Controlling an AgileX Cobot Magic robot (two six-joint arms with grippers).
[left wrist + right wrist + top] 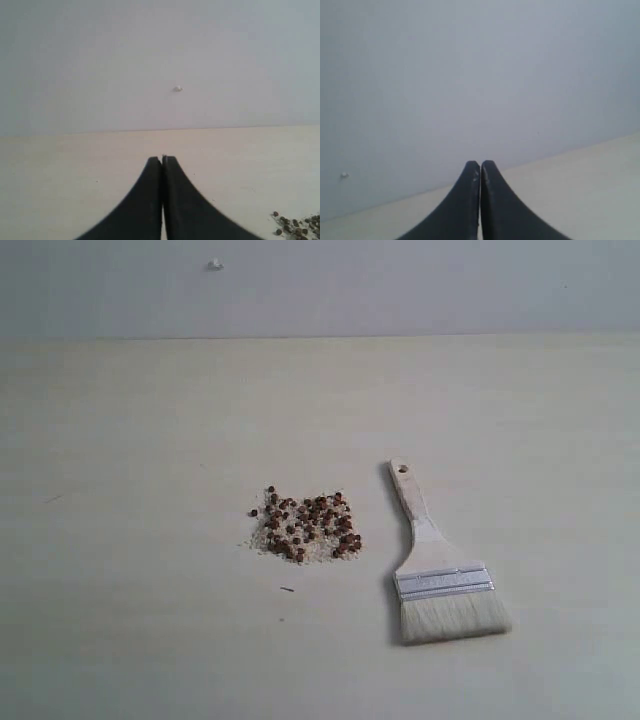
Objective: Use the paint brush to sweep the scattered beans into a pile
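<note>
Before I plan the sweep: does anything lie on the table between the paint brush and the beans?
Nothing visible does. The paint brush lies flat to the right of the beans in the exterior view, and only bare table separates them.

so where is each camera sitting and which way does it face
exterior: off the arms, angled down across the table at beans and paint brush, wall behind; no robot parts
left wrist: behind the shut left end effector, facing the wall; beans at one corner
right wrist: behind the shut right end effector, facing the wall
shared: white speck in all three
</note>
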